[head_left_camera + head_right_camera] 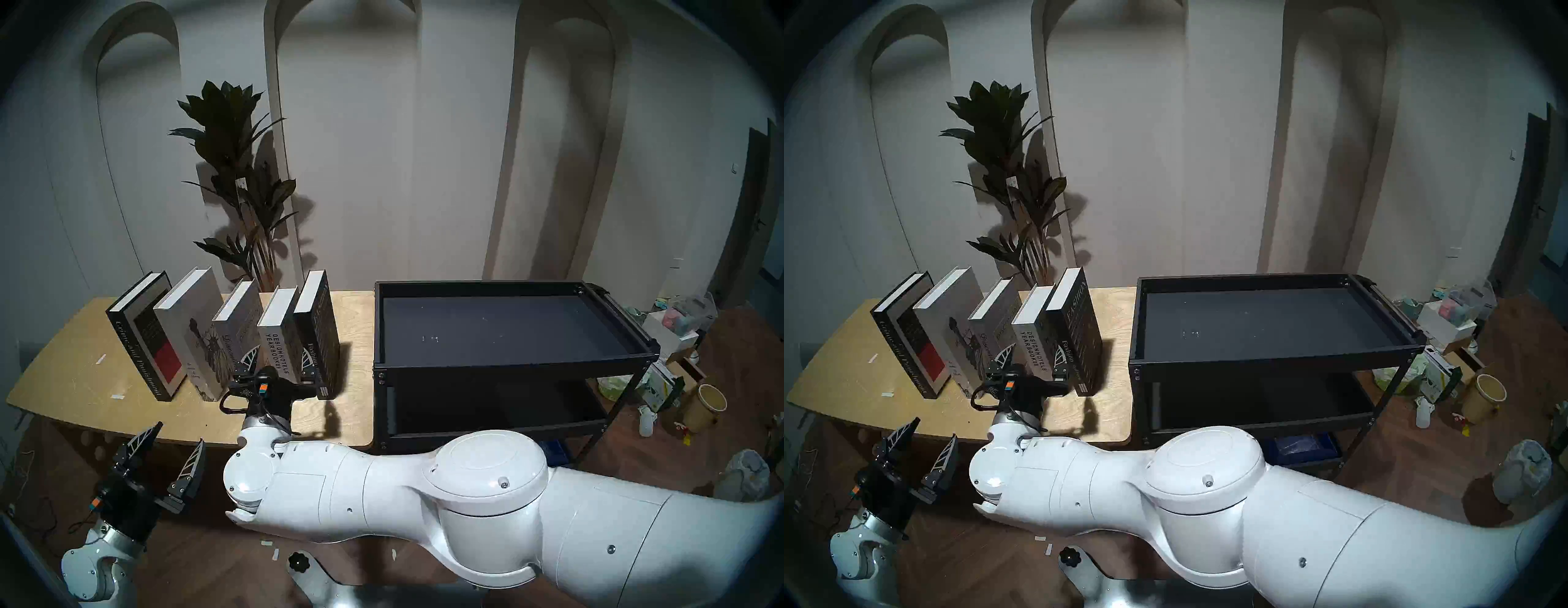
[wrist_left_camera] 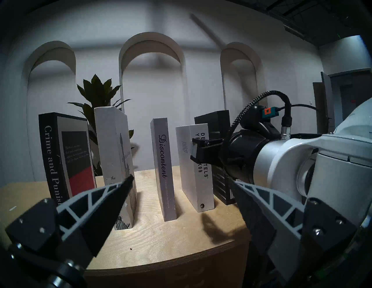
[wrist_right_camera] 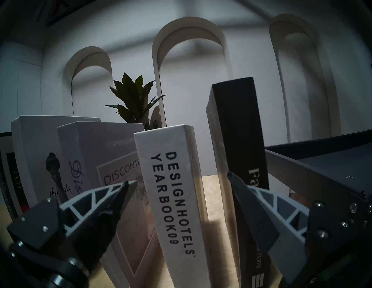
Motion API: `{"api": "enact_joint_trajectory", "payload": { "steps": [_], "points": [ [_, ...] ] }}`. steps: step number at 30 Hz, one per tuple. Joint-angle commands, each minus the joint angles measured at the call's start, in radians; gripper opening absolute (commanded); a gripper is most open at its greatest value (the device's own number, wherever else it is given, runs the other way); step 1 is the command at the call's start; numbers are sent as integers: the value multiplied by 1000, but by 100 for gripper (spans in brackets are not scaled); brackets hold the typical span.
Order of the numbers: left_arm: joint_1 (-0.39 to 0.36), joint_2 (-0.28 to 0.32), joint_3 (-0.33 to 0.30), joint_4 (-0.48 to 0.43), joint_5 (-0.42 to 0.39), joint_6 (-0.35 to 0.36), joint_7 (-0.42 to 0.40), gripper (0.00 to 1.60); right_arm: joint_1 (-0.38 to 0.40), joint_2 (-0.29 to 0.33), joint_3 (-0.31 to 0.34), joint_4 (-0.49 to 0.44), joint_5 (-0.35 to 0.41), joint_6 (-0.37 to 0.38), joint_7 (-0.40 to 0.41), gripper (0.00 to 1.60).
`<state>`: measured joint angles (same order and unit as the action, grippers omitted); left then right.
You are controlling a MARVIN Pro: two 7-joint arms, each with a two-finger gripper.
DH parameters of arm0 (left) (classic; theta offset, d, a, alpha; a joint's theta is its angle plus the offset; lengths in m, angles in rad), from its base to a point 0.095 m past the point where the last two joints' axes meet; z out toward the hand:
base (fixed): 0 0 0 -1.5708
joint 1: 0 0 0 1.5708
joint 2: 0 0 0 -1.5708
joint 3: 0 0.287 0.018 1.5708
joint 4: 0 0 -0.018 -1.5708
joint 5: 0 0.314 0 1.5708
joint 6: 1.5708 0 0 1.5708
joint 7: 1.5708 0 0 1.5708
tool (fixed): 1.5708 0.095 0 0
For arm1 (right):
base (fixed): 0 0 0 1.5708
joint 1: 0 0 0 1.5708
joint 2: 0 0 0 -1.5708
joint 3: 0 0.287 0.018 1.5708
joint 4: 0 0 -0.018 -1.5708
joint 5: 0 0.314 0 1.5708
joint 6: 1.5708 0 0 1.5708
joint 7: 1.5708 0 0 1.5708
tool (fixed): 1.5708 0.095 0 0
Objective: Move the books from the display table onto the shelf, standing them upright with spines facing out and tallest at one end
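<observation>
The right arm reached level across the worktop (image 1: 76, 373), its gripper (image 1: 278, 365) spread wide around the "Design Hotels Yearbook" (image 1: 278, 339) without clamping it. The left gripper (image 1: 169, 458) hung open short of the worktop's near edge. All five books (image 1: 220, 335) stood on the worktop beside the shelf (image 1: 513, 361).

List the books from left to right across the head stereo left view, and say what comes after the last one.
Crime and Punishment → Statue of Liberty book → Discontent → Design Hotels Yearbook → Fashion → black shelf.
</observation>
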<state>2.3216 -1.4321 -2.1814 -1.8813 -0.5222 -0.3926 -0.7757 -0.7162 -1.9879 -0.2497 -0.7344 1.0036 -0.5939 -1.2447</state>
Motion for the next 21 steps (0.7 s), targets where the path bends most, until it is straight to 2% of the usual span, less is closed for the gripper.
{"api": "enact_joint_trajectory", "payload": {
  "steps": [1, 21],
  "points": [
    [-4, 2, 0, -18, 1, -1, 0, 160, 10, -19, 18, -4, -10, 9, -66, 160],
    [-6, 3, 1, -15, 1, -2, -2, 160, 10, -19, 40, 15, 3, 65, -1, 160]
  ]
}}
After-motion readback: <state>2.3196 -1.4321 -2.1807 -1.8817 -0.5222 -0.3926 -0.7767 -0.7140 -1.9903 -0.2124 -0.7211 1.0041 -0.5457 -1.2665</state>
